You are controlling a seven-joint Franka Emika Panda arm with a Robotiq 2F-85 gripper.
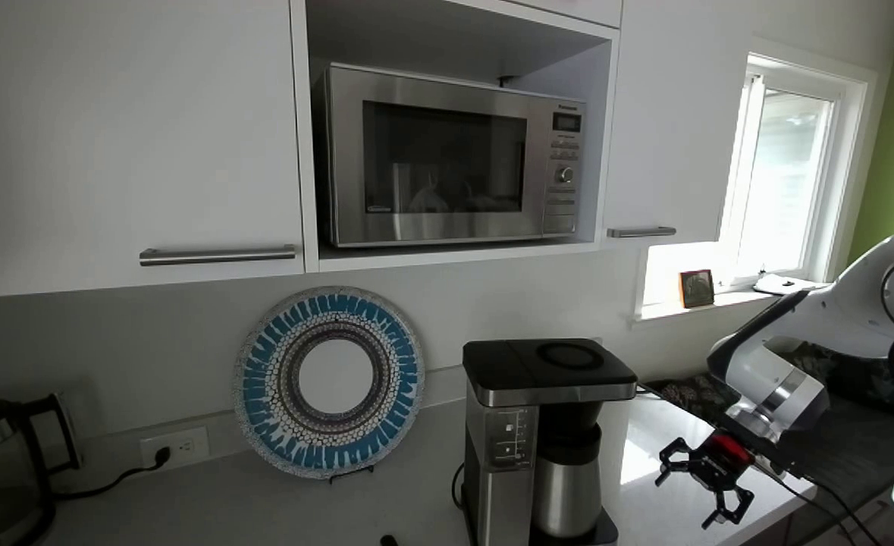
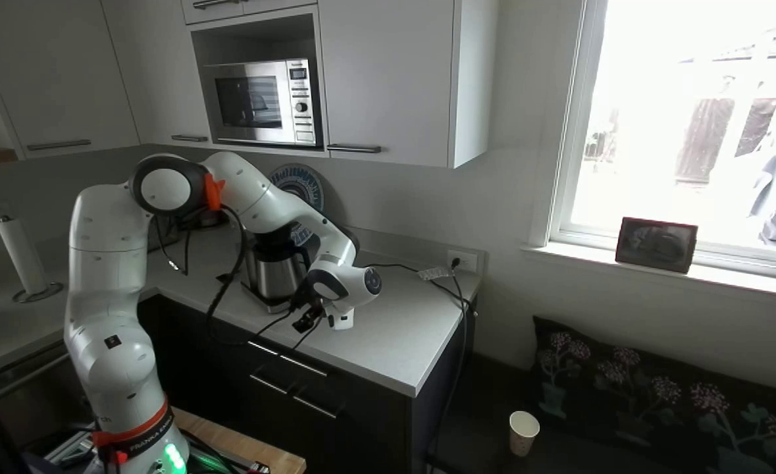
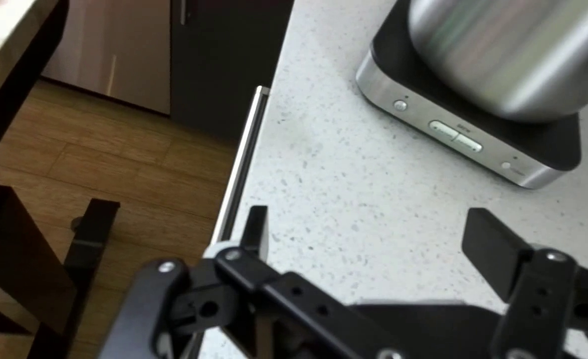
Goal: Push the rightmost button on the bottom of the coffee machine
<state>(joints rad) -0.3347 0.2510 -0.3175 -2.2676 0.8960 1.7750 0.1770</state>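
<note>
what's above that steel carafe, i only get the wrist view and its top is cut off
Observer: A black lid tops the carafe.
Operator: how high does my gripper look against the machine
Observer: In an exterior view, the gripper appears lower than the dark flat top of the coffee machine.
Operator: anything higher up on the wall
Observer: Yes, in both exterior views a steel microwave sits in an open cabinet niche.
</note>
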